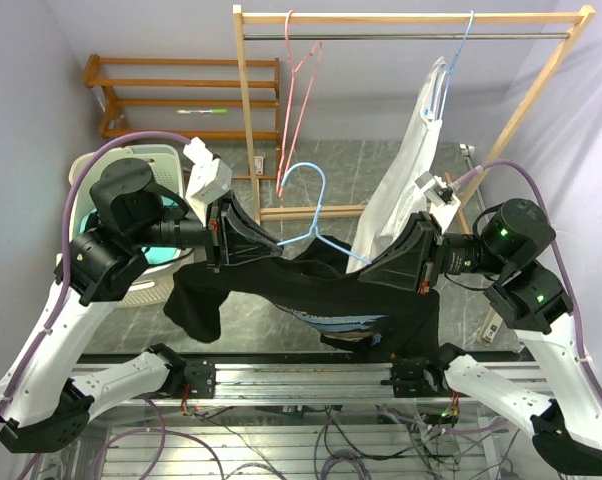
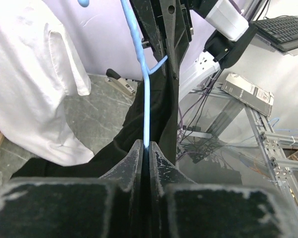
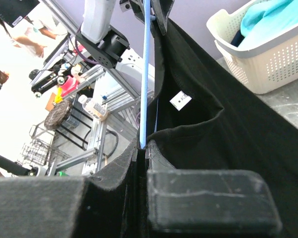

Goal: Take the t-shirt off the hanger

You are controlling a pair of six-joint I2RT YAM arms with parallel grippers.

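A black t-shirt [image 1: 311, 290] hangs on a light blue wire hanger [image 1: 316, 215], held in the air between my two grippers above the table's near edge. My left gripper [image 1: 271, 243] is shut on the hanger's left arm; in the left wrist view the blue wire [image 2: 146, 99] runs straight into the closed jaws [image 2: 146, 146], with black cloth [image 2: 161, 114] beside it. My right gripper [image 1: 369, 266] is shut on the hanger's right arm; in the right wrist view the wire [image 3: 146, 74] enters the closed jaws [image 3: 144, 148] at the shirt's collar [image 3: 198, 124].
A wooden clothes rail [image 1: 401, 18] stands behind, with a pink hanger [image 1: 299, 110] and a white garment [image 1: 406, 180] on another blue hanger. A white laundry basket [image 1: 156, 160] with teal cloth is at the left, and a wooden shelf [image 1: 181, 95] is behind it.
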